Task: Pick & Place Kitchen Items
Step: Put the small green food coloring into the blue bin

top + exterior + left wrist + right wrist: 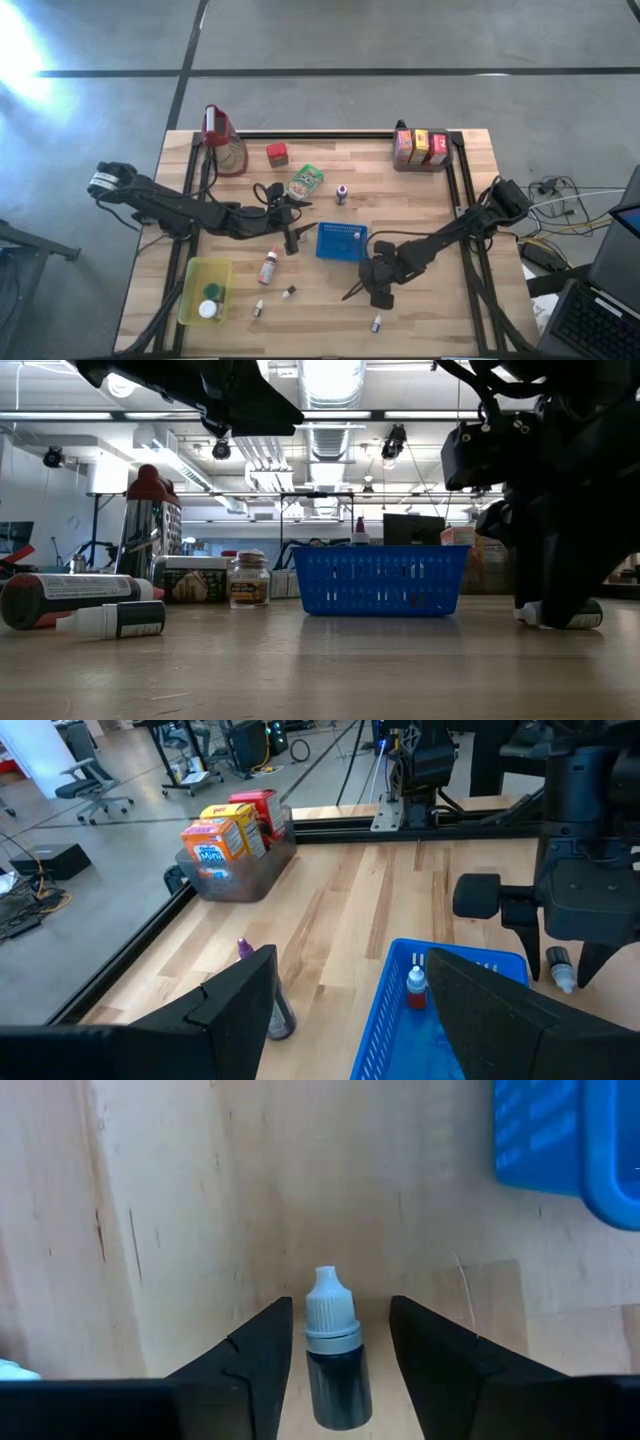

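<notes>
Right pincer (340,1355) straddles one small white-capped bottle (335,1350) lying on the surface (430,190) beside the blue tray (341,241), jaws not quite gripping. Left pincer (350,1010) hangs open, empty, near the tray.

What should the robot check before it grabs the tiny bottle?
1. Tiny bottle sits between the right hand's fingers: ok.
2. Fingers pressed on the bottle: not ok, gaps show on both sides.
3. Bottle lies flat on the table: ok.
4. Blue tray sits clear of the right hand: ok.
5. Left hand is away, beside the blue tray, open and empty: ok.
6. Room left in the tray, one small bottle inside: ok.
</notes>
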`<state>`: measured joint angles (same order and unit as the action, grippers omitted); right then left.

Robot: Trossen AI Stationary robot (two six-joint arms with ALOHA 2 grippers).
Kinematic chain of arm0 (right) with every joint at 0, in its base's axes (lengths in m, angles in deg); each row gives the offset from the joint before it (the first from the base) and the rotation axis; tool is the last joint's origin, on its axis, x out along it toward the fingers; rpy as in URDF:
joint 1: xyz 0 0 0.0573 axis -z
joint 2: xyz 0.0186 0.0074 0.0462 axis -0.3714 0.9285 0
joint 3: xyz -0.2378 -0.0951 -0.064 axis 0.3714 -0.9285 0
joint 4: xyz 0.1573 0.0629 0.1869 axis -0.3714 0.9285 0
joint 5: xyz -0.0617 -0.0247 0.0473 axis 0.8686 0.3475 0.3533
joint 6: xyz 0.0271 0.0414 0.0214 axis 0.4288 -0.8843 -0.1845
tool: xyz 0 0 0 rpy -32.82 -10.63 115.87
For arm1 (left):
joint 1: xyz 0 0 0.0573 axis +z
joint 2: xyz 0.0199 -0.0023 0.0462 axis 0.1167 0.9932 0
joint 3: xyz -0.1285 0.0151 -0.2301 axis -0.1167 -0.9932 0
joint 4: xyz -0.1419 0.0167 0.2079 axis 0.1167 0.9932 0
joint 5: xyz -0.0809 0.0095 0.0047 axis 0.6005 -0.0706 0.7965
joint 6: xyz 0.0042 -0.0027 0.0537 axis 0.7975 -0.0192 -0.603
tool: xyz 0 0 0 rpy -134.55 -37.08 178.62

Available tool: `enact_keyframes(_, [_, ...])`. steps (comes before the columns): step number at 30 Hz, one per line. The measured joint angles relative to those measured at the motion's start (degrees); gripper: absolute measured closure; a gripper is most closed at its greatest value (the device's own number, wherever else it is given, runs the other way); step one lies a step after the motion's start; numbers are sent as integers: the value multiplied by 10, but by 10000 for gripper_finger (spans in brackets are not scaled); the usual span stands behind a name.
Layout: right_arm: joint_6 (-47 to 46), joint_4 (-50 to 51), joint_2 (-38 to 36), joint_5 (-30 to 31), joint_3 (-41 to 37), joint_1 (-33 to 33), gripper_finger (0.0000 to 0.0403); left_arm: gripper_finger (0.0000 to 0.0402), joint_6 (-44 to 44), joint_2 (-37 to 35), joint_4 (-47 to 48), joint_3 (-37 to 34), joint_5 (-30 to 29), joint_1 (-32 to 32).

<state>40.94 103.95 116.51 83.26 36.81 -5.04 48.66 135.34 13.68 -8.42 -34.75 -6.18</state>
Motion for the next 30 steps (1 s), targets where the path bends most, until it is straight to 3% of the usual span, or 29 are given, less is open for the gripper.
enact_keyframes(14, [15, -2, 0, 0, 0, 1, 336, 140, 0, 0, 0, 0, 0, 0])
enact_keyframes(24, [15, -3, 0, -2, 0, 0, 318, 140, 0, 0, 0, 0, 0, 0])
enact_keyframes(30, [16, -2, 0, -3, 0, 0, 338, 140, 0, 0, 0, 0, 0, 0])
